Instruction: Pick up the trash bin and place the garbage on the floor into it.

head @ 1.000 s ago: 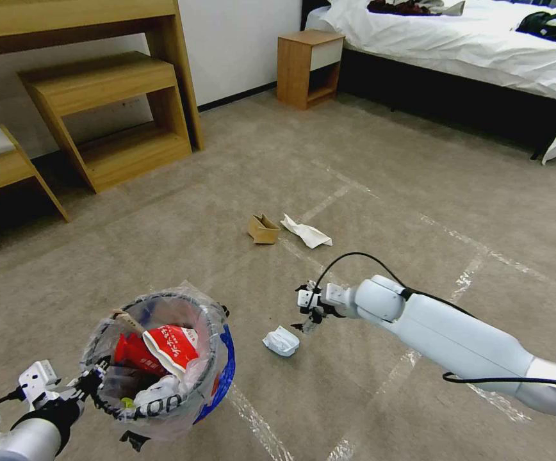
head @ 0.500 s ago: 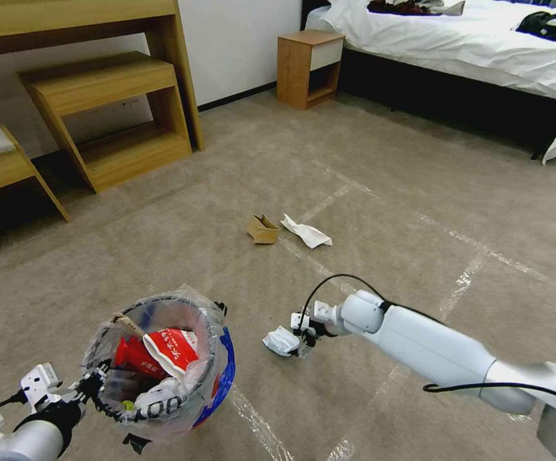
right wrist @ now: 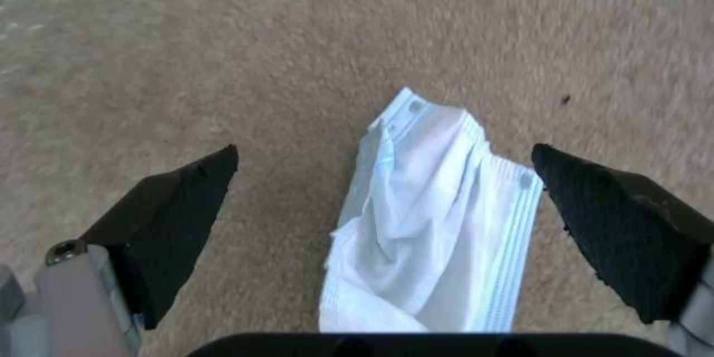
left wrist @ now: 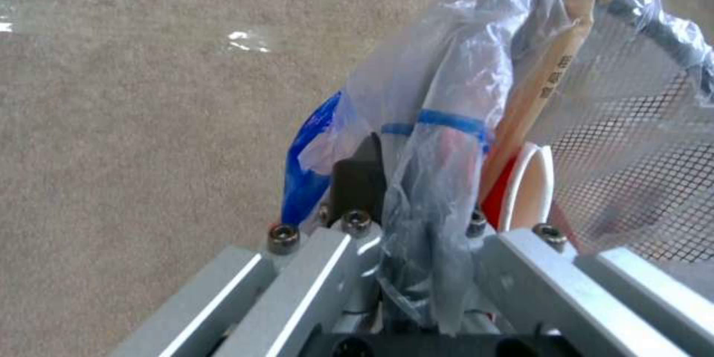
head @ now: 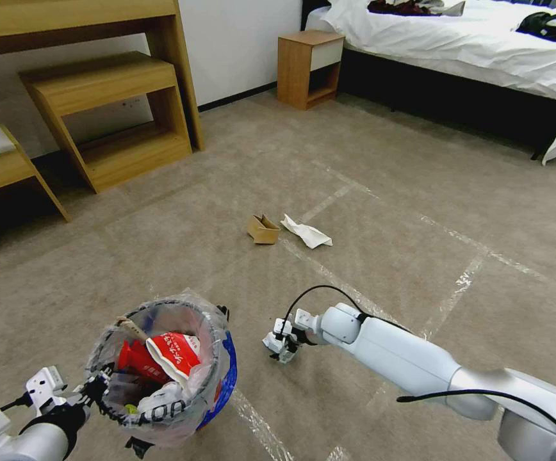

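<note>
Garbage (head: 271, 342): three pieces on floor (head: 380, 192)

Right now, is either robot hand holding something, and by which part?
The left gripper holds the trash bin by its bag-covered rim. The right gripper is open, holding nothing.

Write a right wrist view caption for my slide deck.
Open right gripper straddles a crumpled white and pale-blue face mask on the carpet.

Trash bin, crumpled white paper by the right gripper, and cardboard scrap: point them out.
trash bin (head: 217, 320): head view, on its rim, far side.
crumpled white paper (right wrist: 439, 201): right wrist view, on its middle.
cardboard scrap (head: 263, 230): head view, on its front face.
</note>
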Controlling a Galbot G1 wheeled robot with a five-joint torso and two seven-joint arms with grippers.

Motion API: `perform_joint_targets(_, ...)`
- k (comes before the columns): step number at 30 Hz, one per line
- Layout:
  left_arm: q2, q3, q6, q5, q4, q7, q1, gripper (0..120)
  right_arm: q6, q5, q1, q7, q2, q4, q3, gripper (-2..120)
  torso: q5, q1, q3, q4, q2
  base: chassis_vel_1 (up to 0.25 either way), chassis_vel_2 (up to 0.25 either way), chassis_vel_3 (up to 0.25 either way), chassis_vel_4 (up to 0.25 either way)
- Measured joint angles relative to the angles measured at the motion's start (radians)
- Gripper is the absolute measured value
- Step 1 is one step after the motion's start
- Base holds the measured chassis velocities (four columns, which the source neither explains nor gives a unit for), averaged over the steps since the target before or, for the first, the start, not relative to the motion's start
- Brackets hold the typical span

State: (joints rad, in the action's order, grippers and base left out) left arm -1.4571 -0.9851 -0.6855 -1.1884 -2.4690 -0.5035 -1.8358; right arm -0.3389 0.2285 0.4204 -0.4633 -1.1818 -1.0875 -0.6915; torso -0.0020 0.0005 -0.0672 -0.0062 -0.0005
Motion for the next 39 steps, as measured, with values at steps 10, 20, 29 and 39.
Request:
perform_joint_targets(10, -0.005, 0.015, 0.004, 0.025, 0.003, 0.009, -0.007, 0, -0.086, 0.084, 0.023, 0.107, -0.042, 0.061, 0.019, 100, 0.0001, 0.000, 0.000, 0.0000, 0.000, 0.000, 0.000, 0.000, 0.000)
perform_joint_targets(20, -0.008, 0.026, 0.007, 0.039, 0.005, 0.014, -0.010, 0, -0.098, 0.110, 0.029, 0.157, -0.041, 0.061, 0.021, 100, 0.0001, 0.000, 0.000, 0.0000, 0.000, 0.000, 0.000, 0.000, 0.000)
perform_joint_targets(29, -0.003, 0.025, 0.007, 0.039, 0.001, 0.014, -0.014, 0, -0.110, 0.134, 0.026, 0.188, -0.033, 0.058, 0.019, 99, 0.0001, 0.000, 0.000, 0.0000, 0.000, 0.000, 0.000, 0.000, 0.000)
perform_joint_targets(39, 0.000, 0.026, 0.008, 0.034, -0.005, 0.014, -0.011, 0, -0.126, 0.154, 0.036, 0.200, -0.011, 0.045, 0.017, 69, 0.0002, 0.000, 0.000, 0.0000, 0.000, 0.000, 0.000, 0.000, 0.000)
